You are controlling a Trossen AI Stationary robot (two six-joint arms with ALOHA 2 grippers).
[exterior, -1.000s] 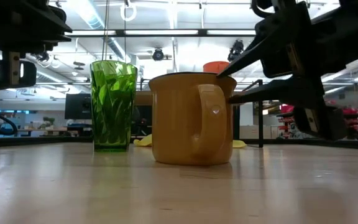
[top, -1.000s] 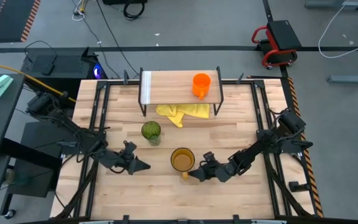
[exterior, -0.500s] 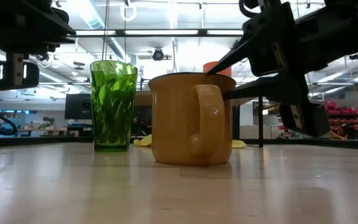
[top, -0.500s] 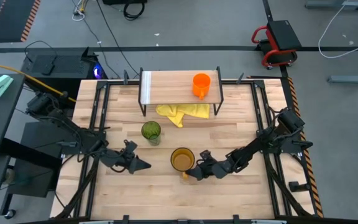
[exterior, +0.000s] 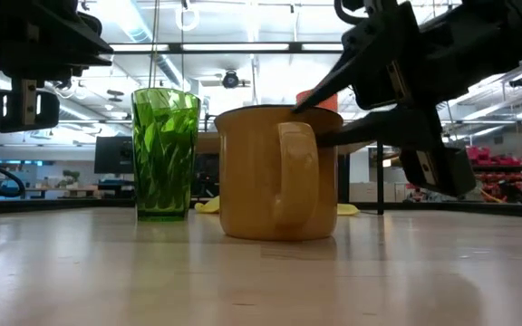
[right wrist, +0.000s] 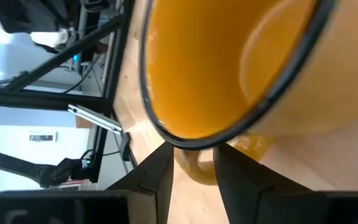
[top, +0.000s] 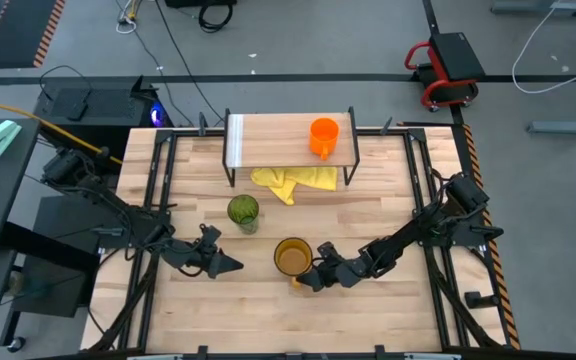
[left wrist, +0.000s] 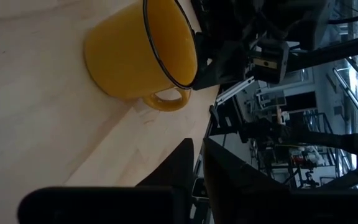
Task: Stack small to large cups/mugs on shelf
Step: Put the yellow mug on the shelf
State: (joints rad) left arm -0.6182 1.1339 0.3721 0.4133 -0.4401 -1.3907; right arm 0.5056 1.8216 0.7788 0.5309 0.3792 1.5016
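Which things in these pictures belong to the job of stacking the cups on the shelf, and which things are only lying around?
Belong to the job:
- orange mug, already on the shelf
- amber-yellow mug, with the right gripper at its rim
- green tumbler, on the table

Just lying about:
- yellow cloth, under the shelf's front edge
- left gripper, waiting left of the amber-yellow mug

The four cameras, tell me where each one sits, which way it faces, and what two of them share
High: above the table, looking straight down; both arms, orange mug on shelf.
Low: at tabletop height, looking level; green tumbler, right gripper.
Left wrist: on the waiting left arm, past its fingers toward the amber mug.
Right wrist: fingers straddle the mug's handle.
All four share the amber mug.
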